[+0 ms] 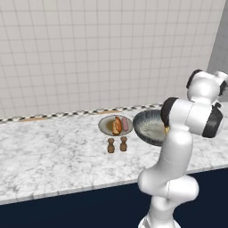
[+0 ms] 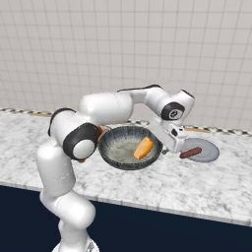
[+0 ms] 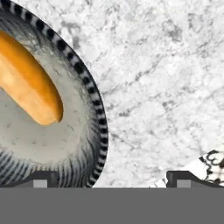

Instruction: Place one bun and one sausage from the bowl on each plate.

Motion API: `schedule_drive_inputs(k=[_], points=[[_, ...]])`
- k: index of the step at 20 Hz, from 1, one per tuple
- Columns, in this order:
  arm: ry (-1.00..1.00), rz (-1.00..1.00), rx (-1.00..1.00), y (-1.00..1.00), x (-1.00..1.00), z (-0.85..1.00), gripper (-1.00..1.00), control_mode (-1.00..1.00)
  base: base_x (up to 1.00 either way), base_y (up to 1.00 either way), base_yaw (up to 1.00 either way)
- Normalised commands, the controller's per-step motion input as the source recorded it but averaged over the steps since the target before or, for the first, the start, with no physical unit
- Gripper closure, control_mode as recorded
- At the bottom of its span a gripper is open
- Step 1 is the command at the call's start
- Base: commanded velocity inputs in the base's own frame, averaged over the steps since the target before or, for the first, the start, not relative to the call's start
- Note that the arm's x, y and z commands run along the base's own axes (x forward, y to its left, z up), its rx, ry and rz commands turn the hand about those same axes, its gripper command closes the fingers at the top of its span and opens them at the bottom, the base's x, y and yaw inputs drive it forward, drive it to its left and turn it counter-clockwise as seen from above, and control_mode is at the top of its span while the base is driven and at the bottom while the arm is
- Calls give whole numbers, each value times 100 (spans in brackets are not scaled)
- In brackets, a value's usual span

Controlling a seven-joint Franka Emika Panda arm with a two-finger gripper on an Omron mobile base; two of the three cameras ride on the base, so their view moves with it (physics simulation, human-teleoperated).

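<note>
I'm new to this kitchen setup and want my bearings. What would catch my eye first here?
The white arm bends over the marble counter, its open gripper at the edge of the dark bowl, where an orange bun lies. A second plate right of the bowl carries one sausage. Left of the bowl, the plate already has a bun and sausage, with two brown shakers in front.

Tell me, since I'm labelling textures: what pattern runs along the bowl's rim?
Black and pale stripes ring the bowl's rim, clearest in the hand view.
</note>
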Motion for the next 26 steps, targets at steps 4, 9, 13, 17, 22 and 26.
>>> schedule_drive_inputs(k=[4, 9, 13, 17, 22, 26], points=[[-9, -5, -27, 100, 80, 18, -100, -100, 0, 0, 0], [19, 21, -23, 15, 94, -53, -100, -100, 0, 0, 0], [9, 19, -3, -9, 46, -44, -100, -100, 0, 0, 0], [-1, 19, 0, -72, 23, -43, -100, -100, 0, 0, 0], [-4, 0, 0, -2, 31, -9, -100, -100, 0, 0, 0], [-2, 0, 0, 9, 6, -32, -100, -100, 0, 0, 0]])
